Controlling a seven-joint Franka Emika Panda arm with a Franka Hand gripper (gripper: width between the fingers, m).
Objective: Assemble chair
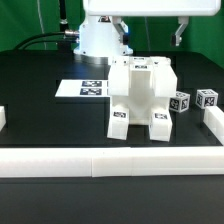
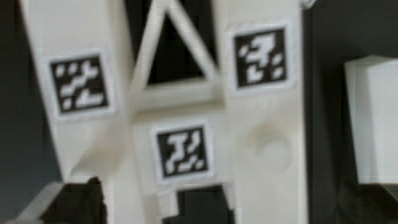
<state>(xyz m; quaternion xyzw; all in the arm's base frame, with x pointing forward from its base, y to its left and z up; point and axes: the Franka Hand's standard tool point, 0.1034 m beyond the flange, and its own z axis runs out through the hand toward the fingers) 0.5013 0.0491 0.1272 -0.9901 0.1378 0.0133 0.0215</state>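
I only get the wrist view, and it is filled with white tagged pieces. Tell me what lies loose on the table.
Observer: A small cube and a second cube sit on the exterior view's right of the chair.
Operator: Report the claw's position.
Observer: The claw hangs open above the chair, clear of it.
Operator: Name anything else nearby.
Observer: The marker board lies flat on the exterior view's left of the chair.
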